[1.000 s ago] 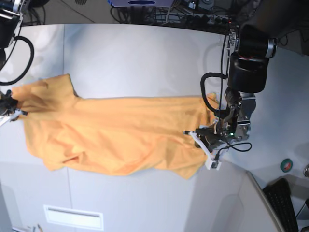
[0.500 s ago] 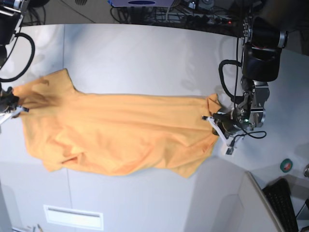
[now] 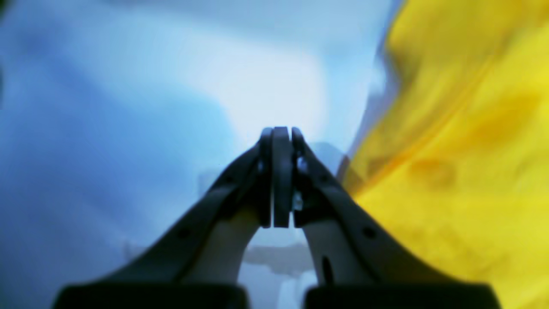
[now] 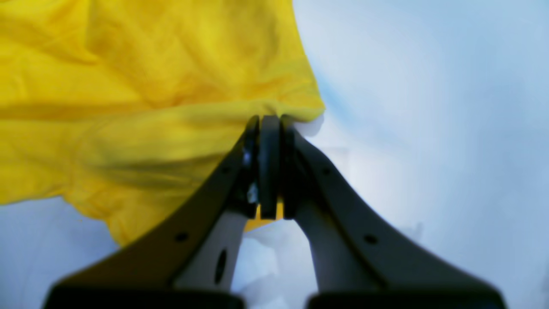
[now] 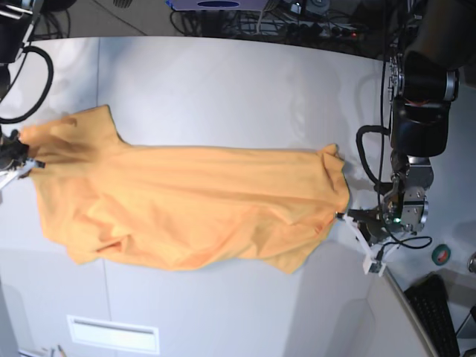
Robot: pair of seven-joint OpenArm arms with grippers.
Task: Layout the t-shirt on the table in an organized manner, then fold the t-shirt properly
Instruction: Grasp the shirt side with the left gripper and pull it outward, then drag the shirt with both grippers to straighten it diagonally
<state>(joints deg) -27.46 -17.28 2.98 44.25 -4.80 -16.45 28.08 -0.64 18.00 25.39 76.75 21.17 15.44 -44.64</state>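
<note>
Shirt stretched long across the pale surface (image 5: 223,89), its long axis running from one arm to the other. The t-shirt (image 5: 186,204) lies rumpled, plain side up; no lettering visible.

Right claw (image 4: 269,124): pressed together, pinching a fold at the shirt's edge; yellow cloth shows between the pads lower down. From the room view this claw (image 5: 16,160) sits at the shirt's sleeve-side end, cloth drawn toward it.

Left claw (image 3: 281,137): pressed together, nothing seen between the pads. View is blurred, but the shirt (image 3: 463,150) lies off to one side of the tips, apart from them. In the room view the left claw (image 5: 364,230) sits just beyond the shirt's opposite end, near the corner but seemingly not on it.

Judgement: layout stage, folding not begun. The coming move turns on that gap. The free end of the shirt lies toward the shirt's middle from the left claw, so the left arm is the nearer one to retake it. Risk: a pull from the right end alone would drag the cloth, not flatten it.
</note>
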